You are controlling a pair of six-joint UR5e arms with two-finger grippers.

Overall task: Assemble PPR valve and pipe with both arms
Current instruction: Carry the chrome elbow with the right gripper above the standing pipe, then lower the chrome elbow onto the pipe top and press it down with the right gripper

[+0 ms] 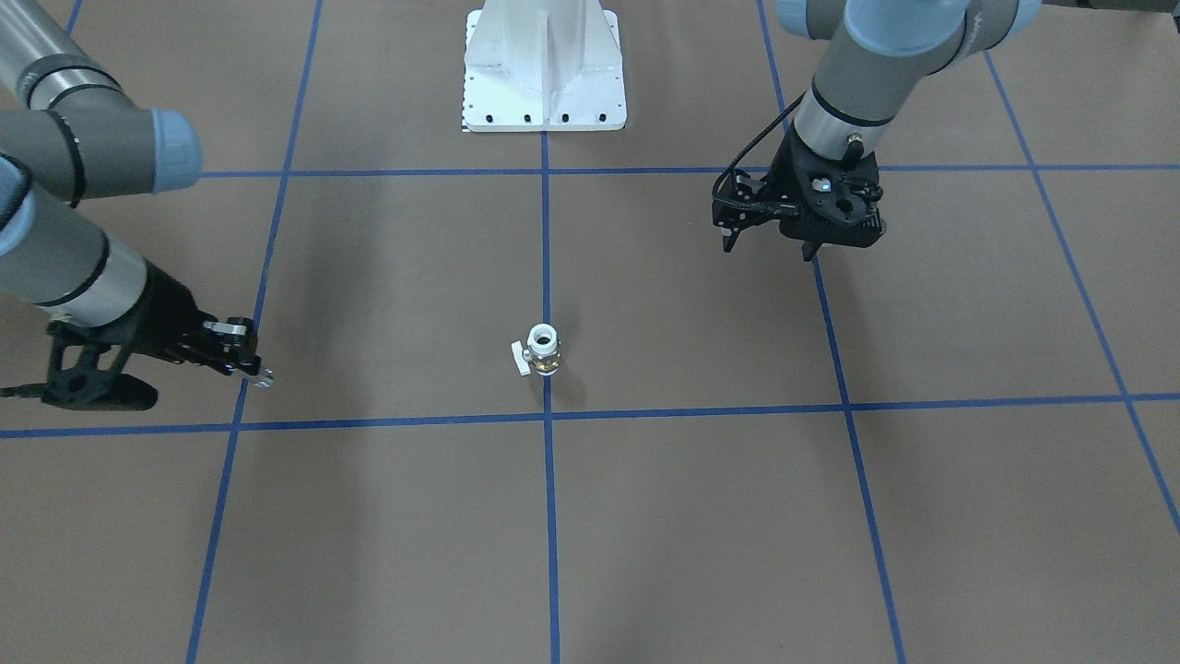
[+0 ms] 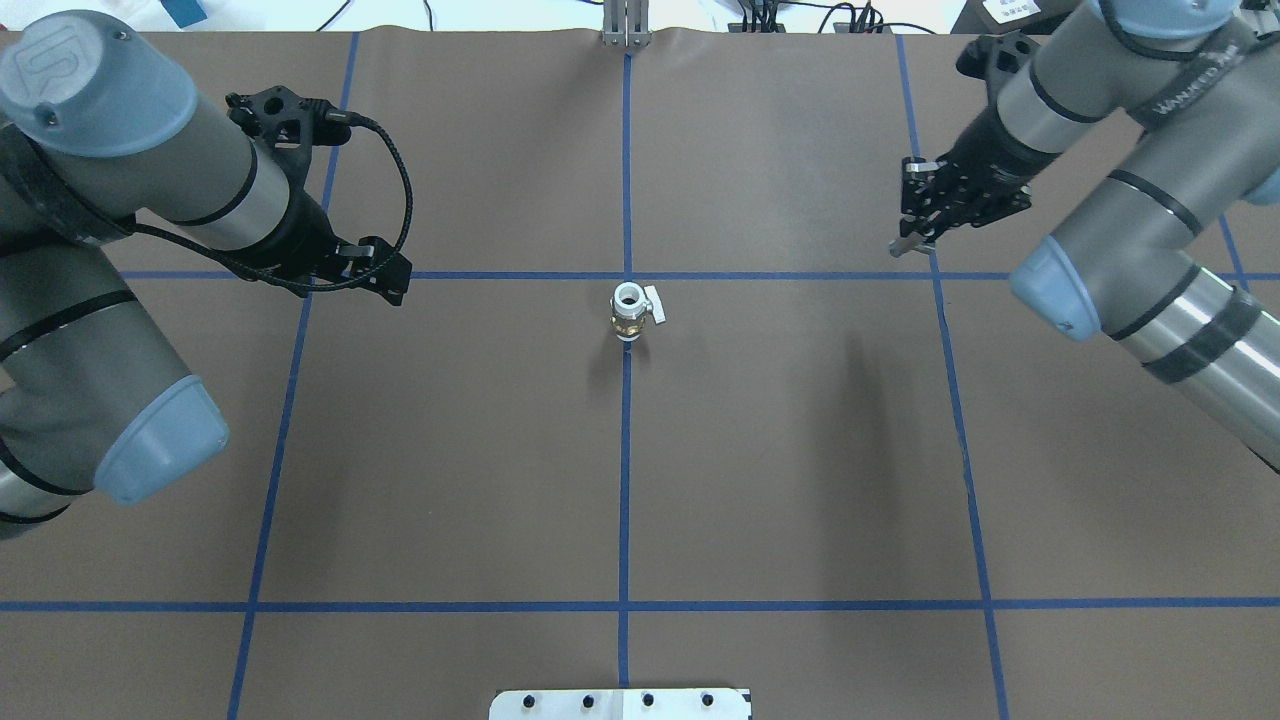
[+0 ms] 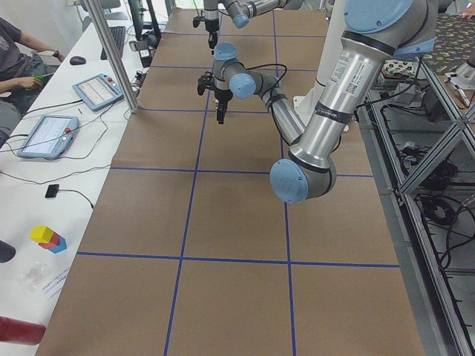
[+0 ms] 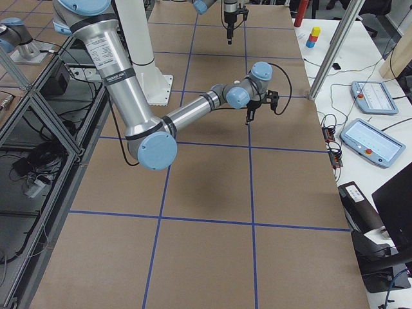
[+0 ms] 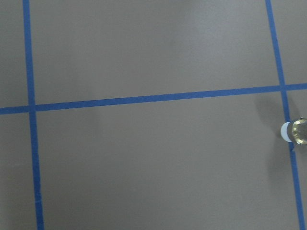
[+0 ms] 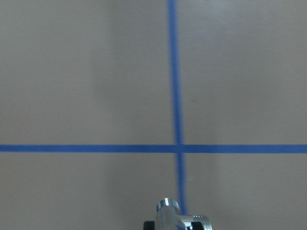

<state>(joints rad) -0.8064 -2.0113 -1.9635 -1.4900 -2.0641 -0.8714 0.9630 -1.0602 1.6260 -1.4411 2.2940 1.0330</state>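
At desk (image 2: 800,450) centre, upright on the middle blue tape line (image 2: 624,480), white collar up, brass band below, small handle out sideways: valve (image 1: 543,349). Touched by neither hand. In the left wrist view, caught only at the right edge, seen from above.

Right hand (image 1: 247,362): clenched on the pipe (image 1: 264,377), silver end poking out past the fingertips. Well off to one side of the valve, near a crossing of blue lines. In the right wrist view, pipe at the bottom edge, the crossing just ahead of it.

Left hand (image 1: 770,246): released, fingers spread, nothing gripped. Pointed down at the desk, well apart from the valve on the opposite side, beside another tape line.

Between valve and each hand: brown desk surface crossed by blue lines.

At the robot's edge of the desk, in line with the valve: white bolted pedestal (image 1: 544,65). Past the far edge, in the side views: white bench (image 3: 22,193) with two tablets (image 3: 46,136), coloured blocks (image 3: 47,237), cables and a seated person (image 3: 15,59). At the bench's rim, a slanting metal post (image 3: 111,52).
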